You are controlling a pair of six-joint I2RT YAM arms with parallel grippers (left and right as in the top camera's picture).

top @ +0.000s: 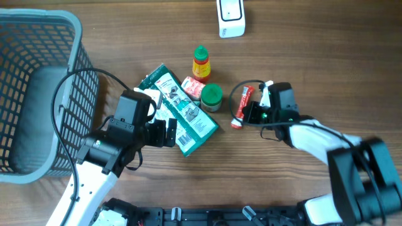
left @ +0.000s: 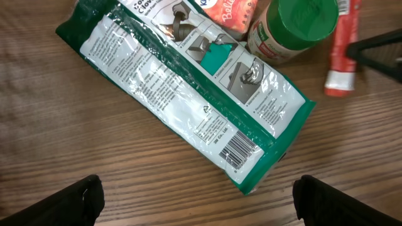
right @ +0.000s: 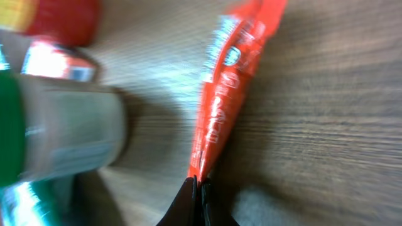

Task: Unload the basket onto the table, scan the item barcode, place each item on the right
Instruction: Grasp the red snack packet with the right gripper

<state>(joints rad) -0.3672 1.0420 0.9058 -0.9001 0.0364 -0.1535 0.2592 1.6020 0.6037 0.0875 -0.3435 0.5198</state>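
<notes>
Wooden tabletop (top: 326,56), clutter mid-way: right jaws pinch the red tube (right: 220,107) by its middle, left jaws gaping (nothing held). White scanner (top: 230,17) sits at the far edge, so the scan looks not yet done.

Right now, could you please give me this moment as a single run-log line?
left gripper open by green packet, barcode up | right gripper shut on red tube middle | scanner standing apart

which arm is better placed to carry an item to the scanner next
Right, likely. The right pincer is shut on the red tube at its middle, so it has an item. The left pincer hangs open over the green packet, gripping nothing.
</notes>
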